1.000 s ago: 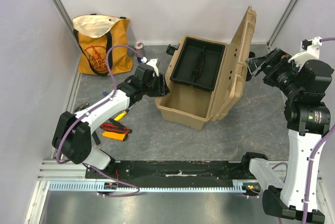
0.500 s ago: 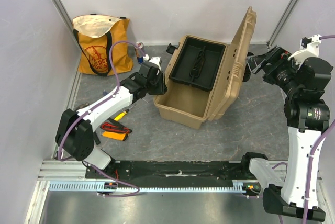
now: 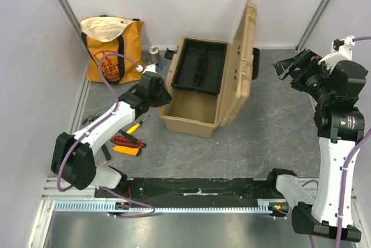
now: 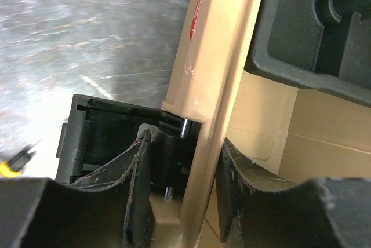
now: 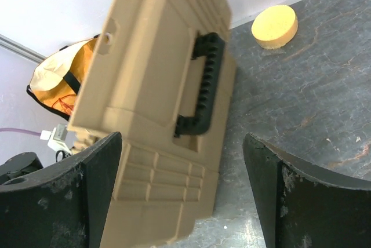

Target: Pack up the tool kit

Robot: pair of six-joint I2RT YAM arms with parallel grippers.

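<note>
The tan toolbox (image 3: 186, 121) stands open mid-table, its ribbed lid (image 3: 242, 57) upright and the black inner tray (image 3: 197, 65) resting across its far end. My left gripper (image 3: 163, 95) is shut on the box's left wall; in the left wrist view its fingers (image 4: 134, 193) straddle the tan rim (image 4: 203, 161) beside a black latch (image 4: 116, 126). My right gripper (image 3: 288, 68) is open and empty, well right of the lid. The right wrist view shows the lid's outside (image 5: 156, 86) with its black handle (image 5: 200, 86). A yellow-handled screwdriver (image 3: 134, 126) and an orange-black meter (image 3: 127, 145) lie on the table left of the box.
An orange-and-cream tote bag (image 3: 113, 51) stands at the back left, with a can (image 3: 154, 55) beside it. A round yellow sponge (image 5: 274, 26) lies on the floor behind the lid. Walls close in on three sides.
The toolbox has slid left and turned with my left gripper on it. Its lid now stands farther from my right gripper. The right arm has barely moved.
</note>
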